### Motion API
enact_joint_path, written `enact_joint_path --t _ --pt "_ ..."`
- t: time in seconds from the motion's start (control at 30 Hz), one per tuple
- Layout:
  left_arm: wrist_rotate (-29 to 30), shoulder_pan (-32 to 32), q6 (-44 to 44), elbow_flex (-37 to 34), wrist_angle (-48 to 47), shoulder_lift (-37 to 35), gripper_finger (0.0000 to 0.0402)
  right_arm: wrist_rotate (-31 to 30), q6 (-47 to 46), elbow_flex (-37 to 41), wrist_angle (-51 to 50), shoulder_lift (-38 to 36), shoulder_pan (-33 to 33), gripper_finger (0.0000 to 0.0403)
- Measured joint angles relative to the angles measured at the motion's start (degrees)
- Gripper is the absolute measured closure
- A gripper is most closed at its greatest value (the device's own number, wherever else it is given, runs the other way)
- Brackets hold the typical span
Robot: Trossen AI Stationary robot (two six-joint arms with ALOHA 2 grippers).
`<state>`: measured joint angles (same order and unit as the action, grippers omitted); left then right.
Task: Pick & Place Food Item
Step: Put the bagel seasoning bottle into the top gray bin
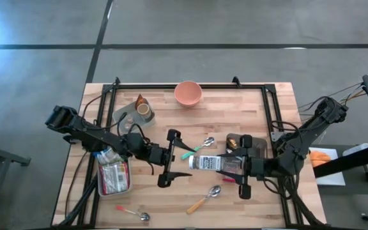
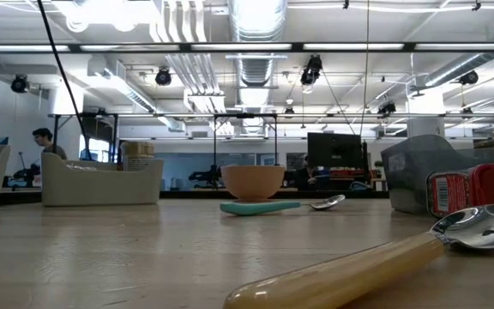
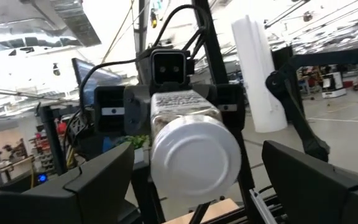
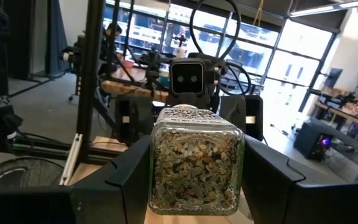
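One jar [image 4: 196, 163], seeds in right-wrist view only.

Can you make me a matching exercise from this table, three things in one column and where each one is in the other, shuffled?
Things:
1. Salmon-pink round bowl
2. Clear glass spice jar with white lid
3. Teal-handled metal spoon

Places:
A. Lying on the wooden table between bowl and jar
B. Held lengthwise in the right gripper, lid toward the open left gripper
C. Standing near the table's far edge

Pairs: 1-C, 2-B, 3-A
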<state>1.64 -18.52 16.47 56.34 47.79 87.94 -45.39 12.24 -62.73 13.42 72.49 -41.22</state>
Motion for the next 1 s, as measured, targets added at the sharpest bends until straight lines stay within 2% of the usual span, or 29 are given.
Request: enact_joint_path --t 0.4,0.73,0.83,1.0 --pt "-0.23 0.24 0.03 0.00 0.02 0.00 0.0048 5.09 0.03 0.73 1.62 0.00 1.95 0.0209" --pt "-0.21 0.26 0.00 0.00 0.03 0.00 0.0052 5.42 -0.02 1.07 1.89 0.02 2.37 0.0209" --pt "-0.21 0.26 -0.02 0.00 0.04 0.00 0.0071 5.63 -0.25 1.47 1.85 0.02 3.06 0.0209" --pt "-0.21 0.26 -0.02 0.00 -0.02 0.00 0.0137 8.28 -1.59 1.80 1.85 0.02 4.40 0.0209"
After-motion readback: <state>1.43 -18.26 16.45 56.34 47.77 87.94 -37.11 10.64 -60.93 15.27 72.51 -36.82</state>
